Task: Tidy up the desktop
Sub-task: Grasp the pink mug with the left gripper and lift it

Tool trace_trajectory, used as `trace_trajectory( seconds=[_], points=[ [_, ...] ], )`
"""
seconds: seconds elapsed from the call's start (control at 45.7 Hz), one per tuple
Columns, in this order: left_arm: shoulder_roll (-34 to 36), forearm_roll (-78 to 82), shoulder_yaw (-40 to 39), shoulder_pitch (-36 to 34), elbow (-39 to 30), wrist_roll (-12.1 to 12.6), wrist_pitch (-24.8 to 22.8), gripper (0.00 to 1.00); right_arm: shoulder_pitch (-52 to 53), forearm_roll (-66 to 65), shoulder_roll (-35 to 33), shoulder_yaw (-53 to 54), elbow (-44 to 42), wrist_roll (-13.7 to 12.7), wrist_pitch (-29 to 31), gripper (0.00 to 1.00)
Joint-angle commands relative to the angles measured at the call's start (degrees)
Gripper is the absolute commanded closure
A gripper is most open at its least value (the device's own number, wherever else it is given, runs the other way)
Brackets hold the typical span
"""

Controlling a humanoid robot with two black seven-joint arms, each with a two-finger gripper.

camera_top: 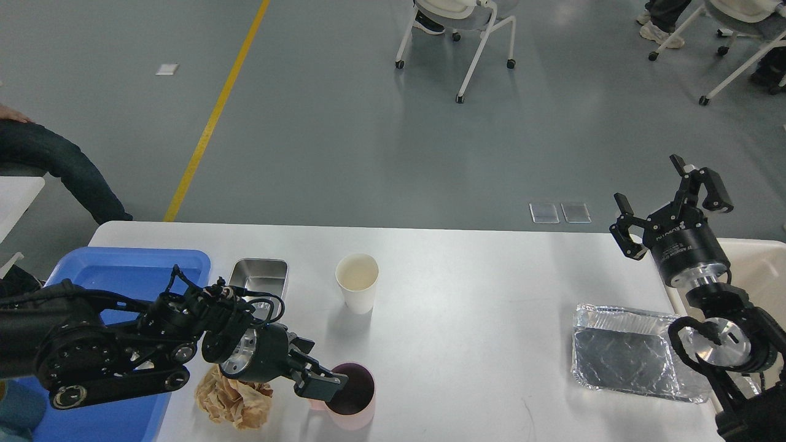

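On the desktop point(466, 288), white cup point(357, 282) apparently empty.

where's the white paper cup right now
In the head view, the white paper cup stands upright on the desktop, left of centre, just right of the steel tray.

Two black arms, one low and reaching inward, one raised with fingers spread.

The left arm comes in from the lower left edge, its thick linked segments lying nearly level, cables looping over the wrist, and a silver-faced wrist joint turned toward the viewer. The left gripper point(325, 382) points right and slightly downward; whether its dark fingers are apart or together cannot be made out. The right arm rises from the lower right corner, stacked joints climbing to a cylindrical wrist that tilts up and to the left. The right gripper point(669, 199) sits at the top, its two fingers spread wide apart with nothing between them.
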Motion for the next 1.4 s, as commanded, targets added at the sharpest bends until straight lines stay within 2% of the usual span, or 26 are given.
trace_trajectory(
  seconds=[0.0, 0.219, 0.35, 0.481, 0.612, 0.7, 0.875, 0.984, 1.137, 1.29, 1.378],
  points=[
    [-1.4, 0.4, 0.8, -0.6, 1.7, -0.1, -0.1, 0.05, -0.4, 0.0, -0.3, 0.9, 0.0, 0.0, 0.0, 0.0],
    [-3.4, 1.2, 2.7, -0.9, 3.5, 0.4, -0.1, 0.06, -0.6, 0.0, -0.5, 1.0, 0.2, 0.0, 0.0, 0.0],
    [-5.2, 3.0, 4.1, -0.8, 4.9, 0.8, 0.1, 0.14, -0.6, 0.0, -0.5, 1.2, 0.2, 0.0, 0.0, 0.0],
    [-7.3, 3.1, 5.0, -0.7, 6.6, 1.0, -0.1, 0.3, -0.6, 0.0, -0.5, 1.3, 0.2, 0.0, 0.0, 0.0],
    [-9.1, 3.0, 6.5, -0.7, 8.8, 1.9, -0.2, 0.5, -0.6, 0.0, -0.5, 1.5, 0.6, 0.0, 0.0, 0.0],
    [-9.9, 3.0, 6.7, -0.7, 9.2, 2.0, -0.2, 0.7, -0.6, 0.0, -0.5, 1.6, 0.6, 0.0, 0.0, 0.0],
    [-9.9, 2.9, 6.7, -0.9, 9.4, 1.4, -0.3, 1.0, -0.6, 0.0, -0.4, 1.6, 0.6, 0.0, 0.0, 0.0],
    [-9.5, 2.1, 6.6, -1.0, 9.4, 0.3, -0.3, 1.0, -0.6, 0.0, -0.3, 1.6, 0.8, 0.0, 0.0, 0.0],
    [-9.2, 1.6, 5.8, -1.3, 9.1, 0.0, -0.3, 1.0, -0.6, 0.1, -0.3, 1.5, 0.9, 0.0, 0.0, 0.0],
    [-9.1, -1.4, 5.4, -3.4, 8.7, -0.2, -0.8, 1.0, -0.3, 0.0, -0.2, 1.5, 0.9, 0.0, 0.0, 0.0],
    [-8.8, -4.4, 3.8, -6.8, 7.3, -1.2, -2.5, 1.0, 0.0, 0.0, -0.1, 1.3, 0.9, -0.1, 0.0, 0.0]
  ],
)
